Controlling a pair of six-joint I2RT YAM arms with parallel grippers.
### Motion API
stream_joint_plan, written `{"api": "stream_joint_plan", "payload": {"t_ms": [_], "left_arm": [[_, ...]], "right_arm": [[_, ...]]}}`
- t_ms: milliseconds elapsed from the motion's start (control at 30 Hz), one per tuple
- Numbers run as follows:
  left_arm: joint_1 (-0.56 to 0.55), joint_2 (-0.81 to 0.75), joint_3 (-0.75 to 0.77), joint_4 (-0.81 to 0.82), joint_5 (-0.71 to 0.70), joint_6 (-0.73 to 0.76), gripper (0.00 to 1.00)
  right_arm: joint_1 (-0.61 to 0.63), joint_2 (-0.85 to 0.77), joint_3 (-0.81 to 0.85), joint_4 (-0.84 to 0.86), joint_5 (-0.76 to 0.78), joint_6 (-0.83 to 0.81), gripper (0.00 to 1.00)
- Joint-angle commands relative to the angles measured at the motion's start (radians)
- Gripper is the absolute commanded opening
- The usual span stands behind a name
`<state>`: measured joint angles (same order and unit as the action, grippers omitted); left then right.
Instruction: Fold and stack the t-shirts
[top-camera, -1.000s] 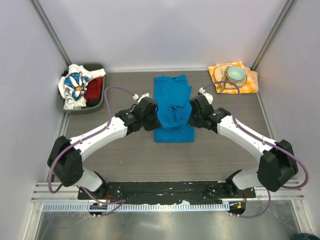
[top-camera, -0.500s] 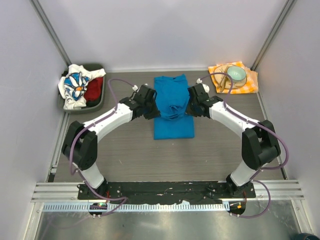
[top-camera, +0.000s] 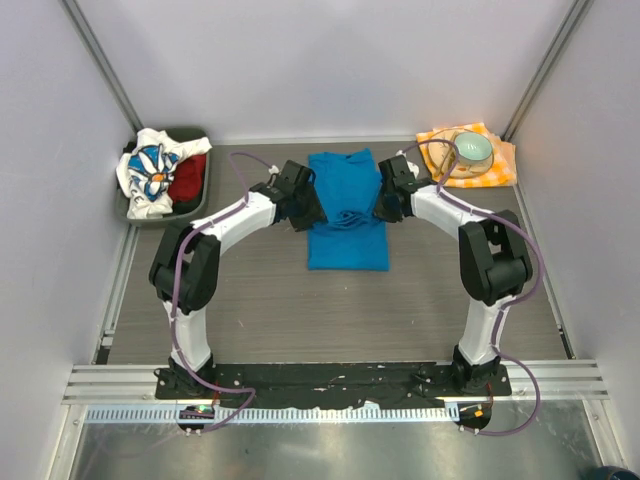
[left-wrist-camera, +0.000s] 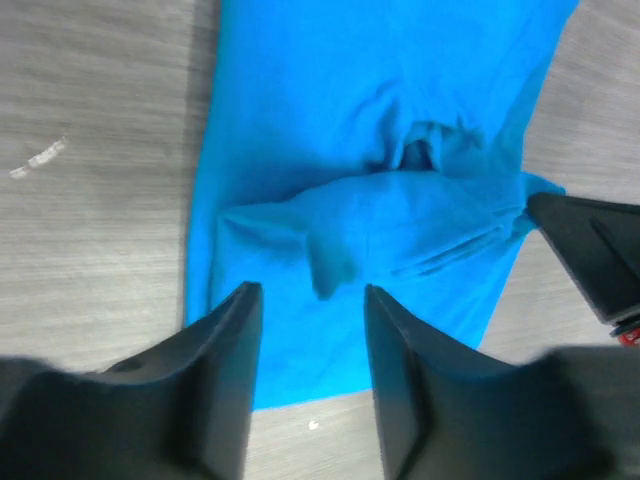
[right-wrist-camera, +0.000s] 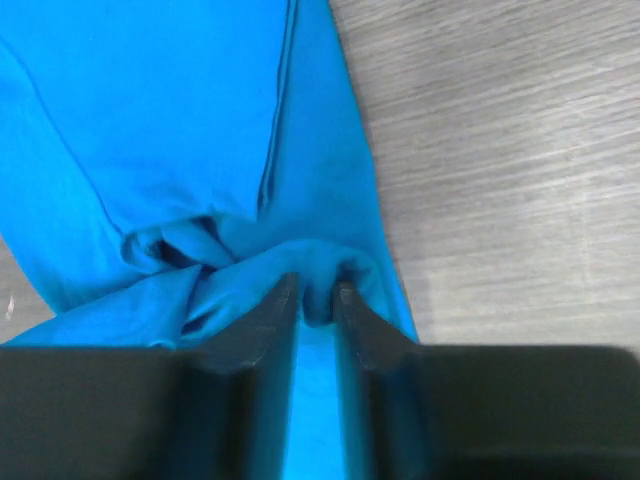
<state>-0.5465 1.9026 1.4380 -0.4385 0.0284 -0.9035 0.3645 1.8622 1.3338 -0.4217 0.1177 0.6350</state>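
The bright blue t-shirt (top-camera: 347, 215) lies in the middle of the table, with a bunched fold across its middle (left-wrist-camera: 400, 215). My left gripper (top-camera: 311, 207) is at its left edge; in the left wrist view this gripper (left-wrist-camera: 310, 292) is open above the cloth with nothing between its fingers. My right gripper (top-camera: 383, 205) is at the right edge. In the right wrist view it (right-wrist-camera: 317, 285) is opening and letting go of a ridge of the blue t-shirt (right-wrist-camera: 180, 120). The daisy-print t-shirt (top-camera: 148, 170) and the red t-shirt (top-camera: 188, 178) sit in a bin at the far left.
The dark bin (top-camera: 190, 218) stands in the back left corner. An orange-and-white checked napkin (top-camera: 497, 168) with a pale green bowl (top-camera: 472, 148) on it lies at the back right. Grey walls close in the table on three sides.
Both grippers carried the shirt's folded part away from the bases, toward the far side. The left gripper has let go of the cloth and opened; the fold now rests mid-shirt.
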Motion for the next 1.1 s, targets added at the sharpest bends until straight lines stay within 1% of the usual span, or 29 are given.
{"api": "stream_joint_plan", "payload": {"t_ms": [0,33,67,133,233,300,367,533,633,667,700,767,900,1067], "left_arm": [[0.051,0.047,0.051,0.050,-0.013,-0.003,0.77],[0.057,0.050,0.055,0.075,-0.050,-0.005,0.99],[0.063,0.050,0.062,0.086,-0.064,0.003,1.00],[0.079,0.050,0.105,0.081,-0.100,0.017,1.00],[0.097,0.041,0.174,0.035,-0.111,0.043,1.00],[0.102,-0.003,0.170,0.023,-0.111,0.051,1.00],[0.100,-0.048,0.130,0.032,-0.093,0.046,1.00],[0.080,-0.224,-0.083,0.066,-0.050,0.008,1.00],[0.056,-0.279,-0.204,0.078,-0.038,-0.003,1.00],[0.051,-0.312,-0.237,0.084,-0.033,-0.008,1.00],[0.049,-0.327,-0.298,0.104,-0.032,-0.015,1.00],[0.049,-0.362,-0.379,0.127,0.007,-0.029,1.00],[0.046,-0.372,-0.467,0.196,0.059,-0.037,0.98],[0.045,-0.336,-0.528,0.273,0.110,-0.049,0.97]], "right_arm": [[-0.010,0.066,0.091,0.072,0.010,-0.018,0.39],[-0.010,0.072,0.099,0.086,0.031,-0.020,0.63],[-0.012,0.078,0.113,0.098,0.040,-0.024,0.72],[-0.012,0.089,0.137,0.124,0.054,-0.041,0.85],[-0.012,0.072,0.180,0.123,0.063,-0.052,0.90],[-0.012,0.040,0.173,0.123,0.079,-0.055,0.92],[-0.012,-0.023,0.145,0.115,0.083,-0.064,0.93],[-0.004,-0.168,0.045,0.054,0.097,-0.066,0.93],[-0.001,-0.259,-0.042,0.009,0.094,-0.058,0.93],[-0.001,-0.311,-0.094,0.001,0.096,-0.057,0.93],[0.001,-0.336,-0.122,-0.002,0.094,-0.058,0.93],[-0.001,-0.409,-0.192,-0.003,0.096,-0.058,0.93],[-0.001,-0.478,-0.291,0.012,0.085,-0.064,0.92],[-0.002,-0.491,-0.375,0.035,0.051,-0.051,0.89]]}}
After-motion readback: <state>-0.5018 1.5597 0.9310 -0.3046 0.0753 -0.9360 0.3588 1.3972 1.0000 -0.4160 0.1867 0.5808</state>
